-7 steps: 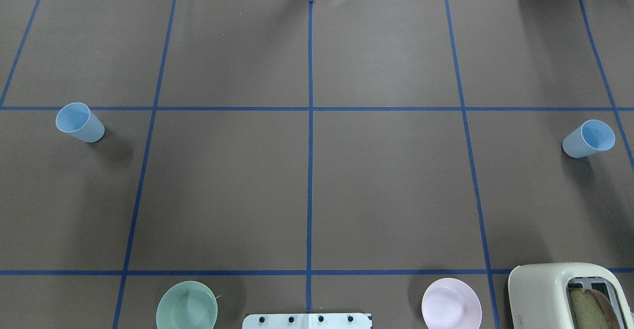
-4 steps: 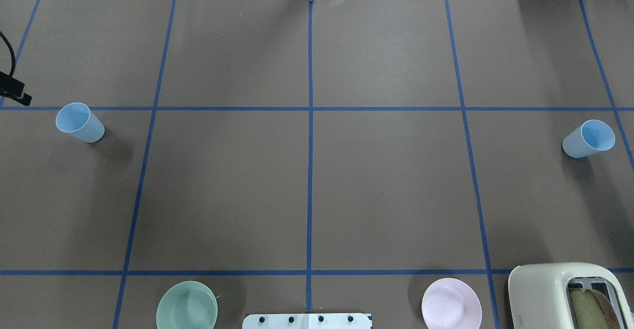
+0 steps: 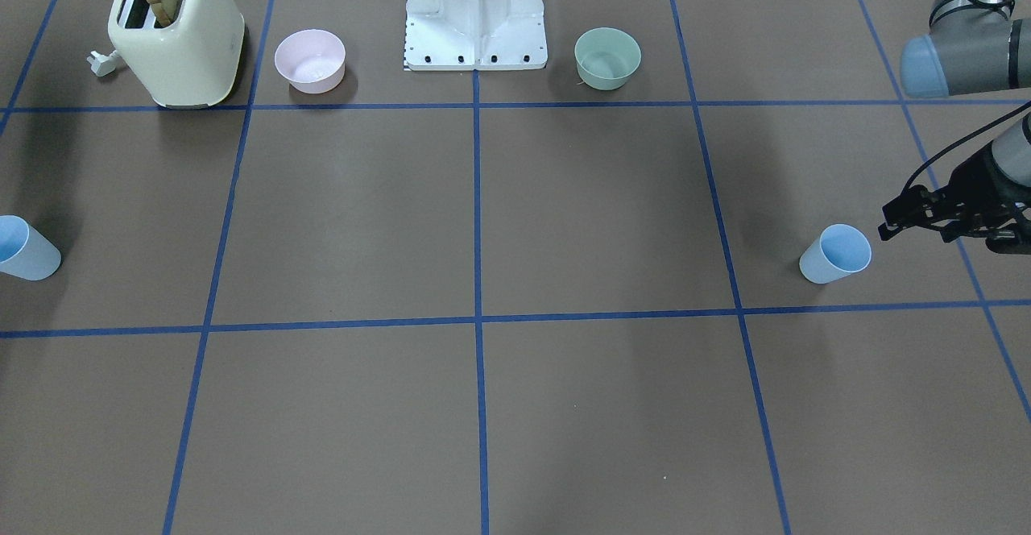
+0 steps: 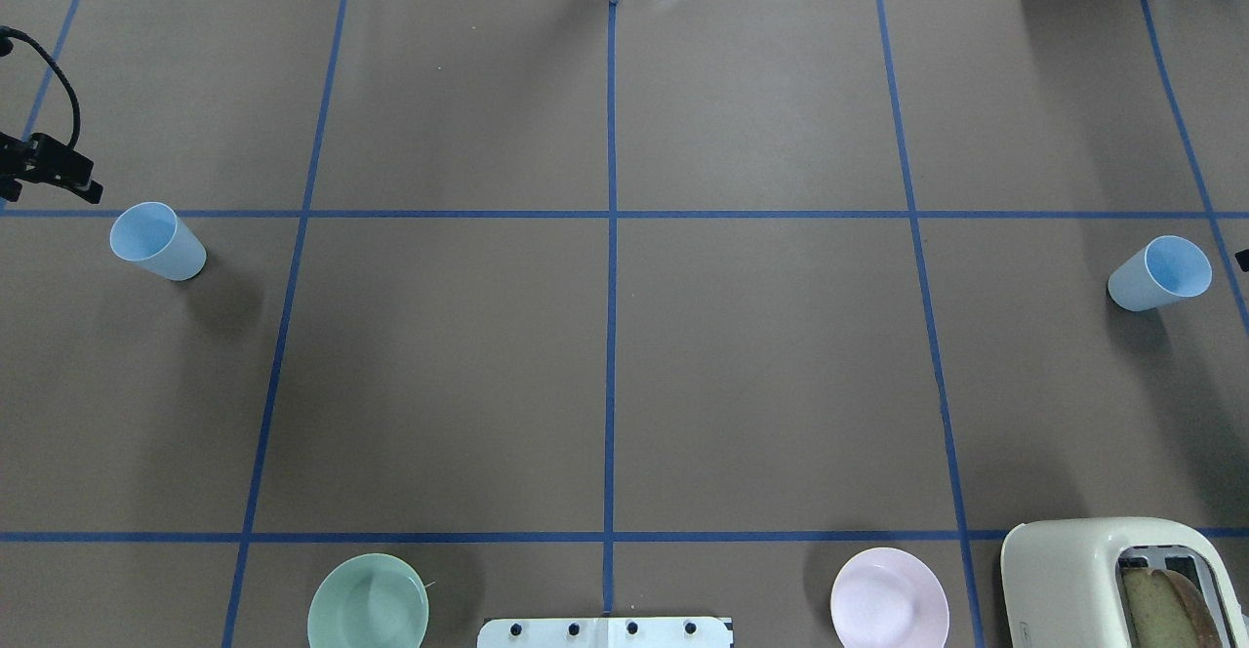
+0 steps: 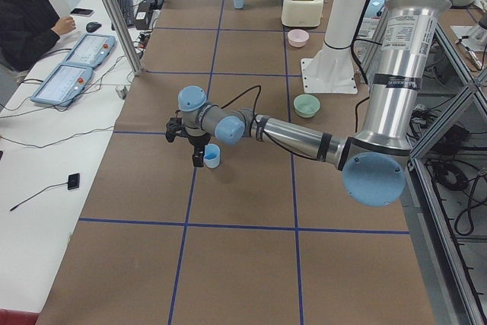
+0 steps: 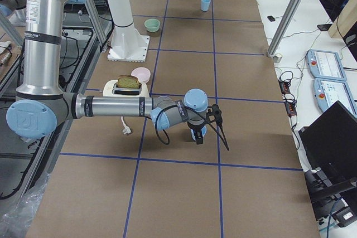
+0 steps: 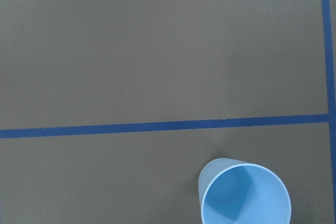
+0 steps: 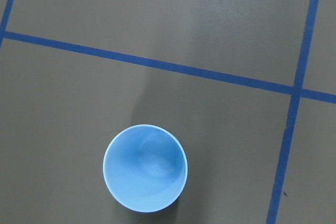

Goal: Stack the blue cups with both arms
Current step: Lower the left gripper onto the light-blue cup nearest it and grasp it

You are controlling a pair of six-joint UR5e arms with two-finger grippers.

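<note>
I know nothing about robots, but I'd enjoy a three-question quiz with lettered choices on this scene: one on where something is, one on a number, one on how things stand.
1. Where is the pink bowl? A between the toaster and the white base; B on top of the toaster; C far from both.
2. How many blue cups are there? A one; B two; C four.
3. How do the cups stand? A stacked; B tipped over; C upright, far apart.
Answers: 1 A, it sits in a row between them; 2 B, one shows on each side; 3 C, both mouths face up, at opposite ends.
</note>
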